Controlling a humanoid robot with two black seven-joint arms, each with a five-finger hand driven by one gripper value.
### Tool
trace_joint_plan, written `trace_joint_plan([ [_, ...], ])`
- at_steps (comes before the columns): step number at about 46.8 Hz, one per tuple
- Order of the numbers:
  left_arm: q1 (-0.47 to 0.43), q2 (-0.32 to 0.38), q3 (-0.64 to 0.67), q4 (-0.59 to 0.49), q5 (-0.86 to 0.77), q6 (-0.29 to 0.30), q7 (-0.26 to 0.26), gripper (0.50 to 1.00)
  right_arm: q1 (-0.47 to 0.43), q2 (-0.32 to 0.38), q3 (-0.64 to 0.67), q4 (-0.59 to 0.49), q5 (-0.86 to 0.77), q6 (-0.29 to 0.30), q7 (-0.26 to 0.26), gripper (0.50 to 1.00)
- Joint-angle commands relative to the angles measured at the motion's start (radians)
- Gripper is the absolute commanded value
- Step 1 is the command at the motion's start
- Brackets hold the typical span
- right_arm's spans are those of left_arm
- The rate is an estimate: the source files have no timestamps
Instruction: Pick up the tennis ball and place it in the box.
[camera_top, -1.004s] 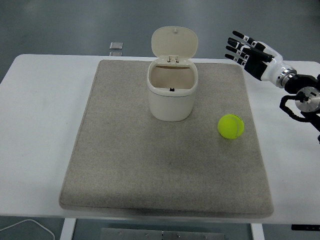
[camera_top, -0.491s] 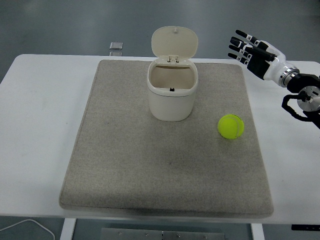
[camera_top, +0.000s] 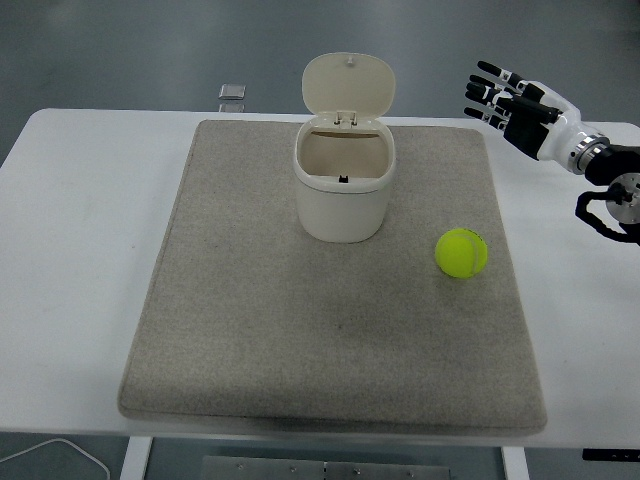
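A yellow-green tennis ball (camera_top: 462, 253) lies on the grey mat (camera_top: 250, 330), right of centre. A cream box (camera_top: 343, 186) with its hinged lid standing open sits at the mat's back middle; its inside looks empty. My right hand (camera_top: 510, 105) hovers at the far right, above and behind the ball, fingers spread and holding nothing. It is well apart from the ball. The left arm is out of view.
A small grey flat object (camera_top: 232, 92) lies beyond the white table's back edge, behind the mat's back left corner. A white cable (camera_top: 60, 452) shows at the bottom left below the table edge.
My right hand has drifted to the right and slightly up, away from the box. The ball and box have not moved.
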Motion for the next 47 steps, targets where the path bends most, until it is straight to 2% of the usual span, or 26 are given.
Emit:
trace_joint_plan([
  [1,0.0,0.0,0.0,0.0,0.001,0.0,0.0,0.992,-0.001,-0.005,0.001,-0.001,-0.006,0.0,0.0,0.93],
  [13,0.0,0.0,0.0,0.0,-0.001,0.0,0.0,0.992,0.005,-0.008,-0.002,0.007,-0.022,0.011,-0.001,0.93],
  [24,0.0,0.0,0.0,0.0,0.001,0.0,0.0,0.992,0.002,-0.025,-0.003,0.01,-0.168,0.028,0.002,0.93],
  [31,0.0,0.0,0.0,0.0,-0.001,0.0,0.0,0.99,-0.002,-0.059,-0.002,0.029,-0.237,0.037,0.003,0.93],
  [37,0.0,0.0,0.0,0.0,-0.001,0.0,0.0,0.992,-0.004,-0.065,-0.002,0.056,-0.314,0.046,0.029,0.93],
  [47,0.0,0.0,0.0,0.0,-0.001,0.0,0.0,0.992,-0.005,-0.126,-0.002,0.104,-0.489,0.072,0.069,0.928],
])
